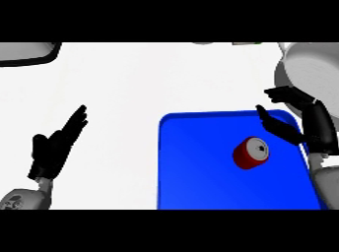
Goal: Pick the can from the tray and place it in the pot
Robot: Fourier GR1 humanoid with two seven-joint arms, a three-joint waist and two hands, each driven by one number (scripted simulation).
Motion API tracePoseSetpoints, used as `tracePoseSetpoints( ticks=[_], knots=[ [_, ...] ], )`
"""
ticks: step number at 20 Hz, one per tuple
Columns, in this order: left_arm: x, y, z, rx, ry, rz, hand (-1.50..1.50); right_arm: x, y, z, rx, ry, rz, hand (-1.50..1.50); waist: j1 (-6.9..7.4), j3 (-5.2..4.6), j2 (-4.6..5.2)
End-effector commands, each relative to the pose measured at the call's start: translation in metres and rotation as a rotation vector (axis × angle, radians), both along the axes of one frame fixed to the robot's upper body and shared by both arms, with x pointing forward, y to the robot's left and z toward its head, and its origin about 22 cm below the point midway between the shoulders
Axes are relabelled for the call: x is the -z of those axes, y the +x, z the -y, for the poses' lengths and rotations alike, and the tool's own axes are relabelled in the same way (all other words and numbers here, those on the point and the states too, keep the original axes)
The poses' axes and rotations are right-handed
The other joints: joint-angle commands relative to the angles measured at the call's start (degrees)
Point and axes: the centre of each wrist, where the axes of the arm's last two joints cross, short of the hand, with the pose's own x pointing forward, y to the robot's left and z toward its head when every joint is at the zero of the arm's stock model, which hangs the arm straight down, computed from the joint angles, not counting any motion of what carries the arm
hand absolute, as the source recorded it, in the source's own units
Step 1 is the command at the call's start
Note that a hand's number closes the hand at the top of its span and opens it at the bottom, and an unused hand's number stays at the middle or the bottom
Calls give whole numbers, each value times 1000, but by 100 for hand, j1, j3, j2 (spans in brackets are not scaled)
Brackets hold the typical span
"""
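Right hand [297, 119] hovered open over the blue tray's [194, 172] far right corner, fingers spread, just beside the red can [251, 152] standing upright toward the tray's right edge. Bare tray stretched left of the can. The grey pot [319, 74] sat beyond the tray's far right corner. Left hand [56, 147] rested open, well left.

There is a single view, from the robot's head, looking steeply down on the white counter [165, 78]. It sits close: the blue tray [201, 167] fills much of the lower middle and runs off the bottom edge. The pot [322, 78] is cut by the right edge, a dark-rimmed grey object [19, 53] by the upper left corner. Both forearms enter from below.
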Motion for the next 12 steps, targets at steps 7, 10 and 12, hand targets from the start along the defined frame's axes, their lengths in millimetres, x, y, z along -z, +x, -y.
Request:
tracePoseSetpoints(
  ticks=[7,10,12],
  knots=[
    [22,-12,31,62,-100,-100,0,-24,-86,-64,277,18,469,-150,198,31,1],
    [18,-9,34,64,-75,-114,0,-37,-108,-48,287,-58,217,-150,227,25,13],
    [12,0,29,67,-81,-99,0,-42,-103,-51,303,-63,87,-150,288,18,41]
  ],
)
